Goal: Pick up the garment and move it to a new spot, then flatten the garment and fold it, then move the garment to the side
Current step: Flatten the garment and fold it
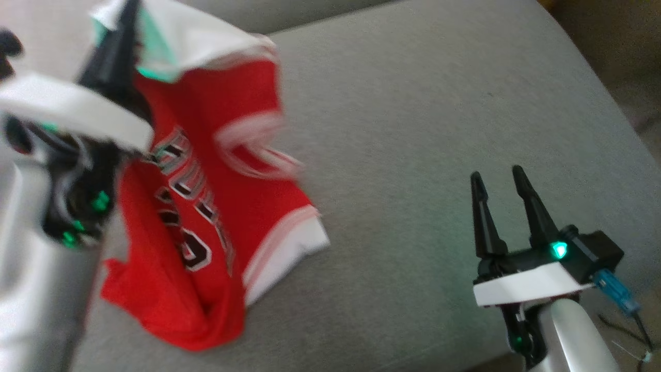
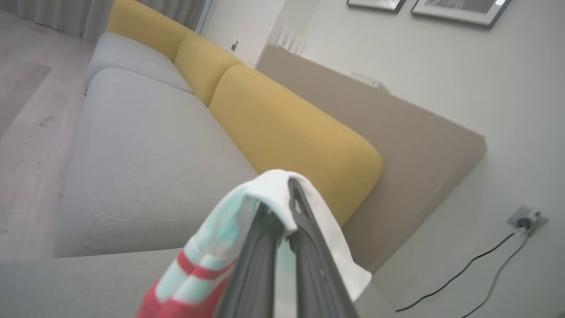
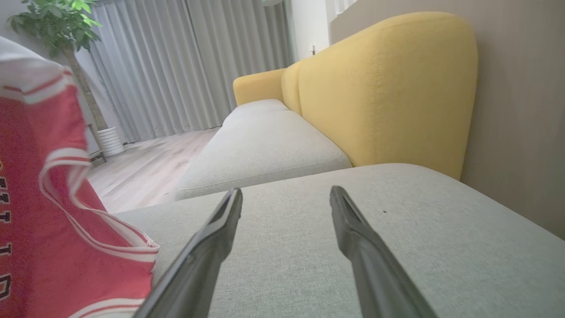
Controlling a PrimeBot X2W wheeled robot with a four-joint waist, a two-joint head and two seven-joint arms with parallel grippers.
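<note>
Our left hand (image 2: 284, 207) is clenching the garment (image 1: 206, 206), a red jersey with white trim and dark lettering. In the left wrist view its two dark fingers (image 2: 309, 247) are pressing together, and the white hem is draping over their tips and falling away on both sides. From that grip the jersey is hanging down below the hand in loose folds. The lowest red folds are bunching at the grey sofa cushion (image 1: 413, 129), but the cloth is blurring in the head view, so we are not telling how firmly it is resting there.

Our right hand (image 1: 496, 175) is staying released, with its fingers spread apart and nothing between them. It is hovering low over the grey cushion, with bare fabric lying under and beyond its fingertips. The garment is hanging well off to the left of this hand and apart from it, and its striped armhole edge is facing the hand in the right wrist view.

Ahead of the right hand and slightly to its right, a yellow back cushion (image 3: 388, 88) is standing against the seat. Further off beyond the fingertips, grey curtains (image 3: 185, 66) are hanging, and a potted plant (image 3: 57, 26) is standing above the jersey's edge.
</note>
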